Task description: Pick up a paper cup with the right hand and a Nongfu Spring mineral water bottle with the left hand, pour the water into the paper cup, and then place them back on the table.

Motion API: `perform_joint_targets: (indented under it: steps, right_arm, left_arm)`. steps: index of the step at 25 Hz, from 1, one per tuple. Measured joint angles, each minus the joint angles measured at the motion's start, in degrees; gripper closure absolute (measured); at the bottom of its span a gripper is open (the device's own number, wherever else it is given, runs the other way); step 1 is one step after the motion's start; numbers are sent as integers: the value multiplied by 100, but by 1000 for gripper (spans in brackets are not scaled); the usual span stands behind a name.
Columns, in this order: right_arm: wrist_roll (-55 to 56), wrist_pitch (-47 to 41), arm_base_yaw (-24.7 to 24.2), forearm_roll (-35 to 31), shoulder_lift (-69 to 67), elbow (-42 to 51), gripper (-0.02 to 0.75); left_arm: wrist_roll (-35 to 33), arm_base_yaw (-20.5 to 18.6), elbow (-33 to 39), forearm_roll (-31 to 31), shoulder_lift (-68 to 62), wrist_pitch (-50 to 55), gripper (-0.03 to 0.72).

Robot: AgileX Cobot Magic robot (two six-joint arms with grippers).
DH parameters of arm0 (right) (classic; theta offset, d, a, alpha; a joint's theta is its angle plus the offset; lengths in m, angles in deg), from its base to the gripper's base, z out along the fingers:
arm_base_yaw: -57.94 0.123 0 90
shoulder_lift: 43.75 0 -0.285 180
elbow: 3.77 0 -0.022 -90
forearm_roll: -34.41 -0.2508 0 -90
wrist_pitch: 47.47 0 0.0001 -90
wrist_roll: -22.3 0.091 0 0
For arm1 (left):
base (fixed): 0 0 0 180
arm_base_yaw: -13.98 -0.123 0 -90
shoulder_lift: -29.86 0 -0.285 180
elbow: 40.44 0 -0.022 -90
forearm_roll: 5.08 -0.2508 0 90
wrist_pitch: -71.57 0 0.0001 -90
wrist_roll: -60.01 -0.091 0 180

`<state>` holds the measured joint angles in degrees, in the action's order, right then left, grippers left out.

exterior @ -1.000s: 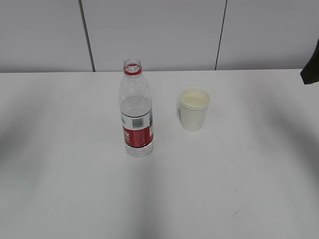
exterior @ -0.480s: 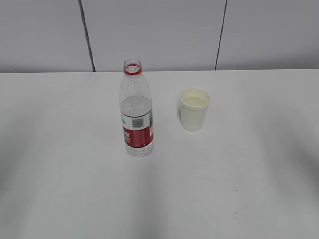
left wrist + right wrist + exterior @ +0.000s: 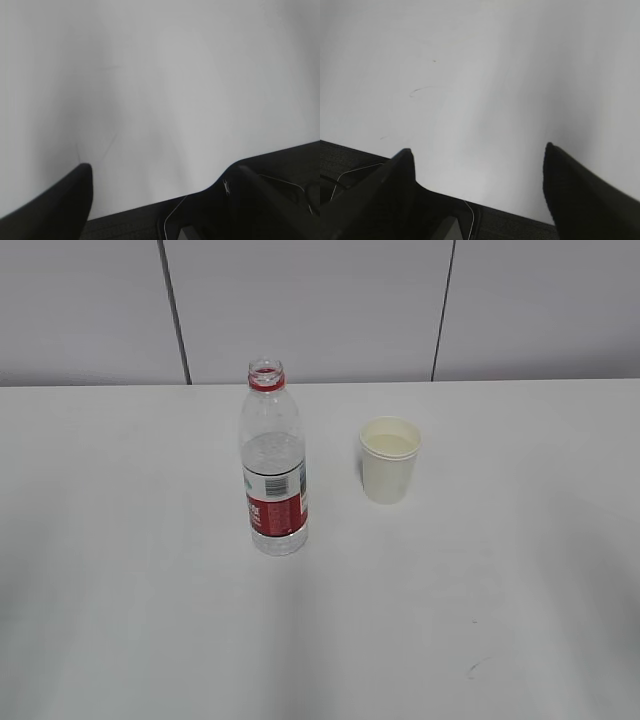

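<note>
The water bottle [image 3: 273, 465] stands upright on the white desk [image 3: 120, 540], its long axis vertical and its uncapped red-ringed mouth pointing up. The paper cup [image 3: 389, 459] stands upright near it, mouth up, the two apart. Neither appears between any jaws. The left hand [image 3: 160, 172] and the right hand [image 3: 477, 155] hang over the bare desk edge, jaws spread wide, holding nothing.
</note>
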<state>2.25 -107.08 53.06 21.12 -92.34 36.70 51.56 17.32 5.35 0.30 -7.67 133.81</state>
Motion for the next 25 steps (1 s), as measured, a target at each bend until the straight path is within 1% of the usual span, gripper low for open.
perform_joint_targets:
  steps: [3,8,12,18,25]
  right_arm:
    - [-4,-137,0,0,498,235,146]
    - [-14,-254,0,0,1217,540,146]
    - [-14,-303,0,0,1764,646,146]
    - [-14,-701,0,0,2501,714,147]
    - [-18,-735,0,0,3525,740,147]
  left_arm:
    - [0,0,186,0,261,14,165]
    - [0,0,240,0,648,25,169]
    - [0,0,240,0,1064,25,176]
    - [0,0,240,36,1818,71,176]
    - [0,0,240,100,2787,122,176]
